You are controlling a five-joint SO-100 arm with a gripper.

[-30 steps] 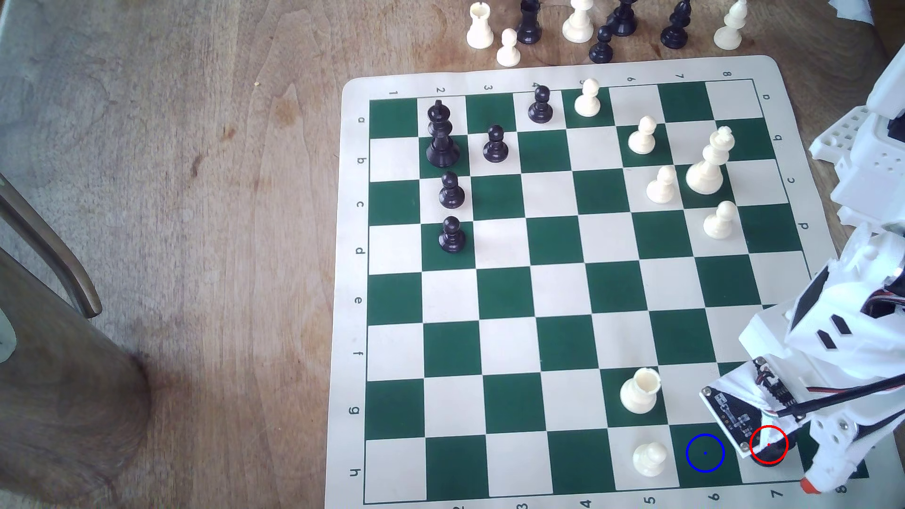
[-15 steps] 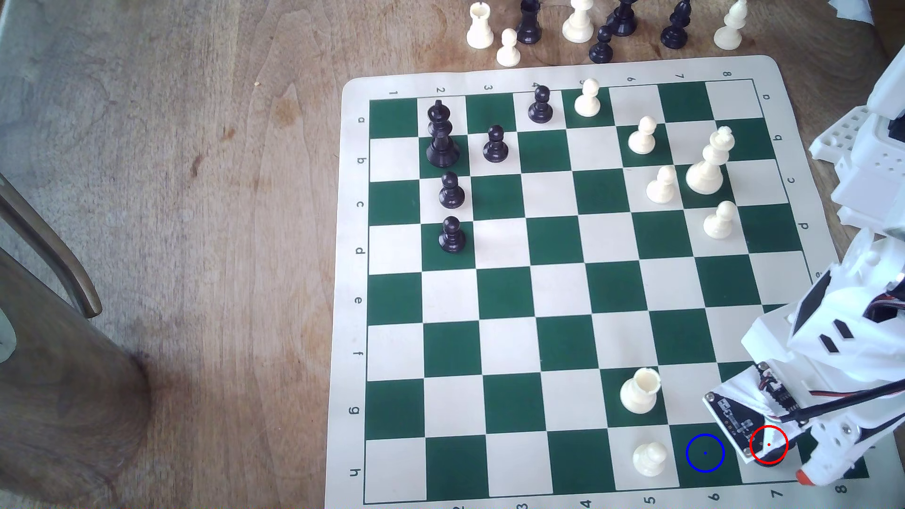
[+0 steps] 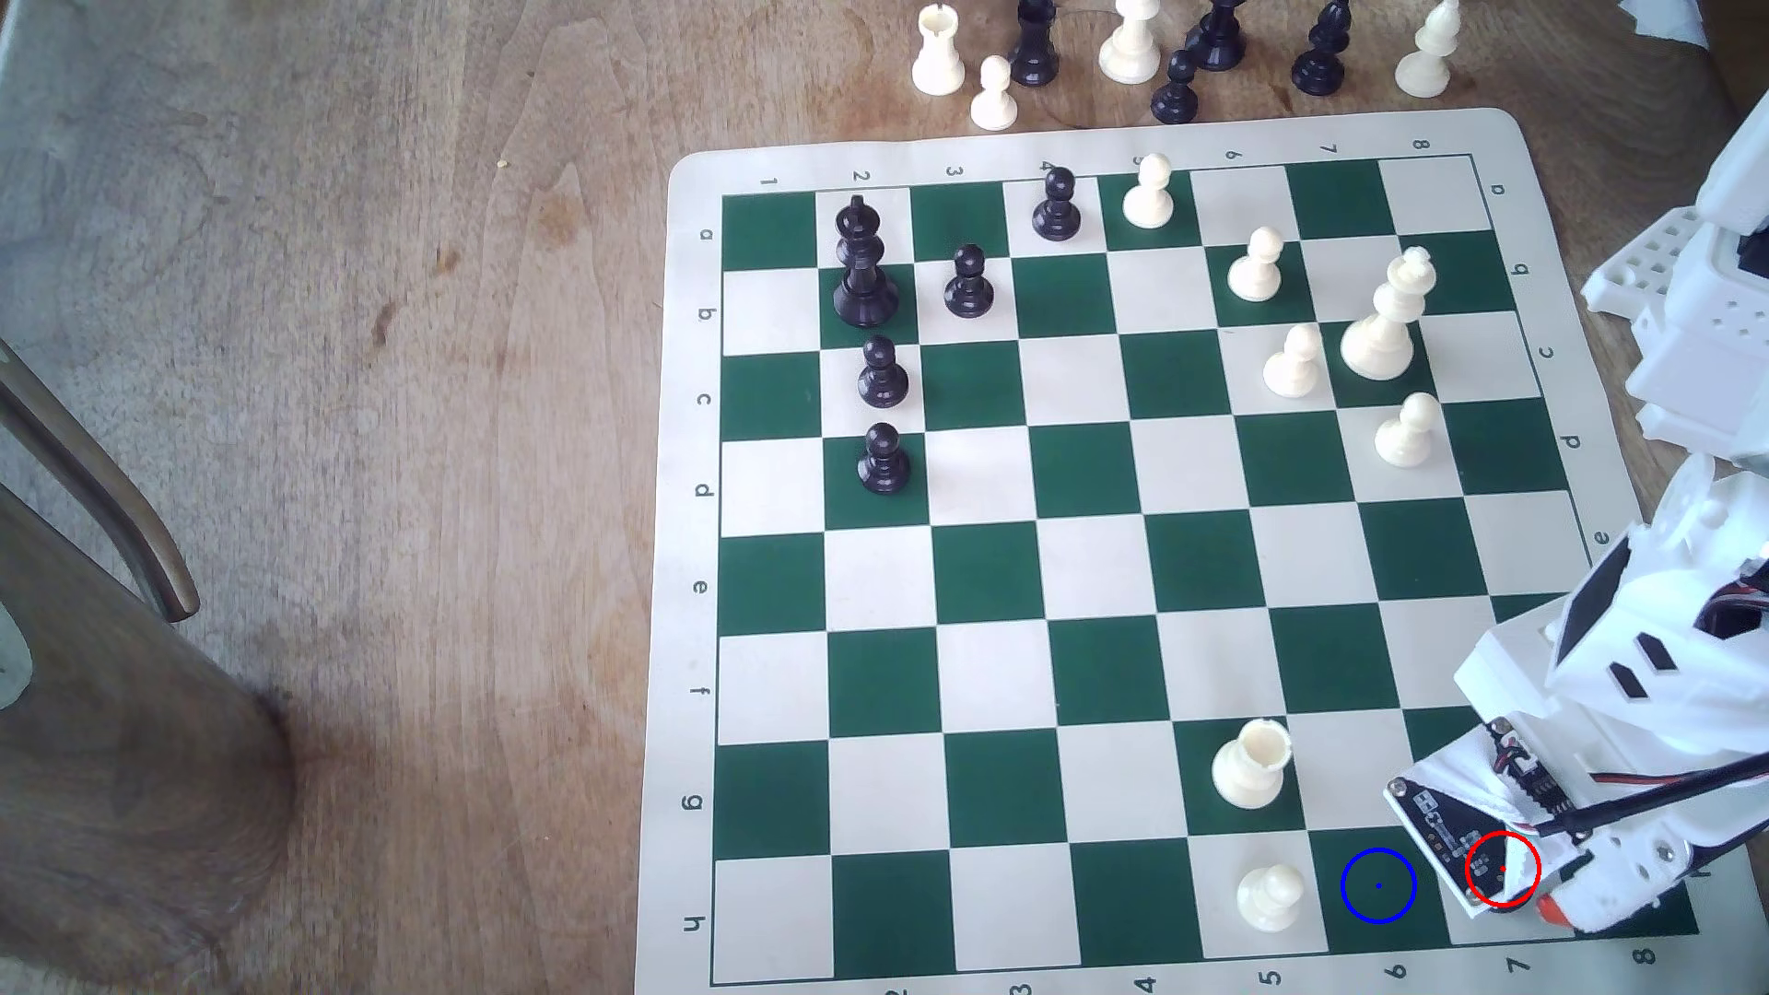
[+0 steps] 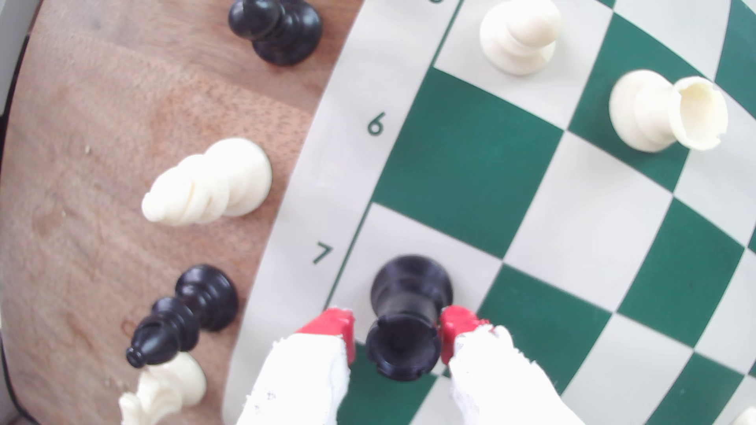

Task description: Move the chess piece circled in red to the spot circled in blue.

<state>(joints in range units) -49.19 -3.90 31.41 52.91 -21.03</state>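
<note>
— Item one: black piece. Location?
— Upright on the cream square of column 7, row h, at the near right corner of the board in the exterior view. Crenellated top, round base. Largely covered by the arm in the exterior view, with a dark sliver under the red ring.

— Item two: gripper. Condition?
— Lowered over that square, red-tipped fingers set one on each side of the piece's top. Jaws apart and straddling it: one pad touching or all but touching, the other with a thin strip of board visible between pad and piece. Not clamped. Piece seated on the board.

— Item three: blue spot. Location?
— Dark green square of column 6, row h, adjoining the piece's square on the exterior view's left. Bare, ring and dot unobstructed.

— Neighbours?
— White pawn on the next square left of the spot, same row. White rook one row farther, same column as the pawn. Both well apart from the gripper.
</note>
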